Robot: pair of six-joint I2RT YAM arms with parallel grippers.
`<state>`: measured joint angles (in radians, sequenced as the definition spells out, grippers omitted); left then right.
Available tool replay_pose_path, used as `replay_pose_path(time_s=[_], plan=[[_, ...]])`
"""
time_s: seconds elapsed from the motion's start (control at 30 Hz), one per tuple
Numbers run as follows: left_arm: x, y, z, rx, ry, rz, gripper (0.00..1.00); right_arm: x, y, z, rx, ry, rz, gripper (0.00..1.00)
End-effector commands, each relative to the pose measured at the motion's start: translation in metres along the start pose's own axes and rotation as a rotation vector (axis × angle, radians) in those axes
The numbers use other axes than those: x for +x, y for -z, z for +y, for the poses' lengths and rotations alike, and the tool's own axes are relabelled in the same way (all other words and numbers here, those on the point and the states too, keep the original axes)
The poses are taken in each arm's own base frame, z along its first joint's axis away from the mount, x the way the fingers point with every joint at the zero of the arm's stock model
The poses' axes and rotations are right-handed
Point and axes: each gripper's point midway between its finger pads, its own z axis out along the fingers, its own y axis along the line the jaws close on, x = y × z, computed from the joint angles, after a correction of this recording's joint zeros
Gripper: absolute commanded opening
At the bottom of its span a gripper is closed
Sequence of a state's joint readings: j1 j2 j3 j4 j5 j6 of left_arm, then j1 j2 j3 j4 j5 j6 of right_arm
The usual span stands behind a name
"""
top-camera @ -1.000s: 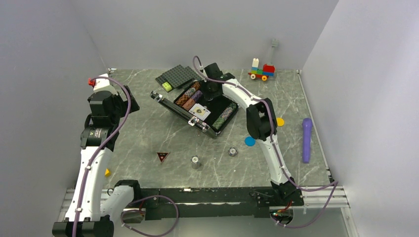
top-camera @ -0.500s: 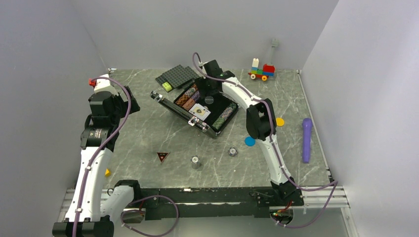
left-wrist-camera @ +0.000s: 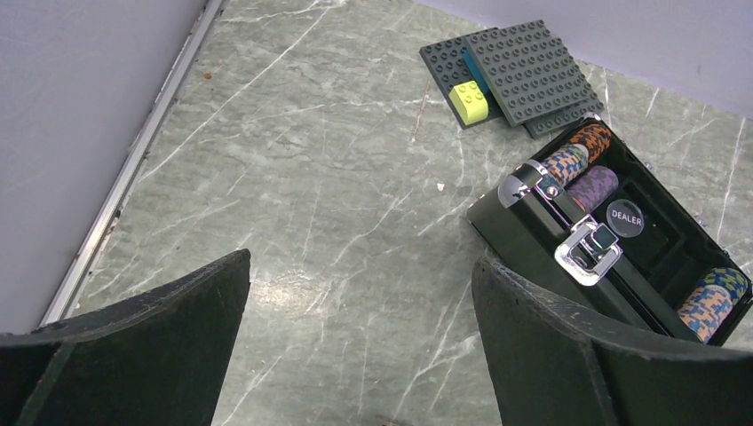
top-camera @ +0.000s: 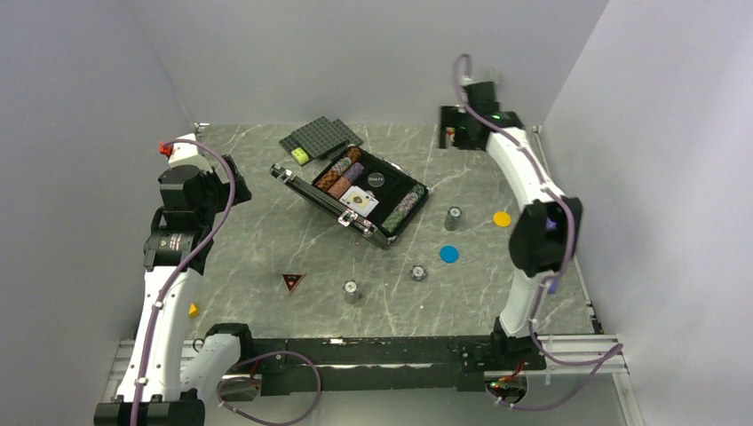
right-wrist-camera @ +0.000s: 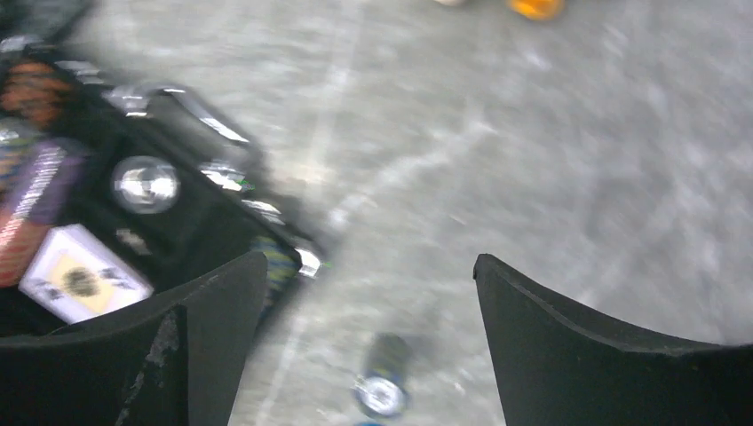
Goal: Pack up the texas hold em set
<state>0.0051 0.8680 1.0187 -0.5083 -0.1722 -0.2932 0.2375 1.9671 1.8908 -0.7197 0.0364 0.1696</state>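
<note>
The black briefcase (top-camera: 351, 191) lies open at mid-table, holding multicoloured chip rows (top-camera: 340, 171), a card deck (top-camera: 359, 201) and a round dealer button (top-camera: 376, 177). Three small grey chip stacks (top-camera: 454, 217) (top-camera: 418, 272) (top-camera: 352, 291) and a blue disc (top-camera: 449, 254) sit on the table beside and in front of it. My right gripper (top-camera: 455, 131) is open and empty, high at the back right; its blurred view shows the case (right-wrist-camera: 133, 204) and one stack (right-wrist-camera: 384, 382) below. My left gripper (left-wrist-camera: 360, 266) is open and empty, left of the case (left-wrist-camera: 622, 266).
Dark studded baseplates (left-wrist-camera: 519, 75) with a yellow-green brick (left-wrist-camera: 469, 100) lie behind the case. A yellow disc (top-camera: 503, 218) lies at the right, a black triangle (top-camera: 292, 282) at the front, and a small yellow piece (top-camera: 193, 310) by the left arm. Walls close in on three sides.
My right arm has swung from over the briefcase to the back right corner, uncovering a grey chip stack to the right of the case. The left arm has not moved.
</note>
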Motion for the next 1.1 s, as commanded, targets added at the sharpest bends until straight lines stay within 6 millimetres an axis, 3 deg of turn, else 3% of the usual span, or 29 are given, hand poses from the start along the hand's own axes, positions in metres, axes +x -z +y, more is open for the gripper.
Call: replay_pose_path(time_s=[0.0,0.17,0.23,0.37,0.8,1.07], plan=[[-0.012,0.003,-0.007,0.031,0.000,-0.020,0.98,0.049,0.018,-0.077,0.144,-0.155,0.074,0.91],[-0.008,0.002,-0.004,0.014,0.011,-0.009,0.98,0.097,0.023,-0.141,0.240,-0.269,0.149,0.84],[-0.005,0.002,-0.002,0.007,0.023,-0.008,0.98,0.112,0.020,-0.153,0.263,-0.274,0.191,0.77],[-0.002,0.002,-0.005,0.017,0.041,-0.002,0.98,0.132,0.015,-0.177,0.296,-0.309,0.251,0.74],[0.012,0.003,-0.002,0.006,0.083,0.025,0.98,0.182,-0.007,-0.191,0.336,-0.347,0.410,0.73],[0.016,0.003,0.002,-0.015,0.089,0.029,0.98,0.201,-0.005,-0.196,0.381,-0.362,0.460,0.72]])
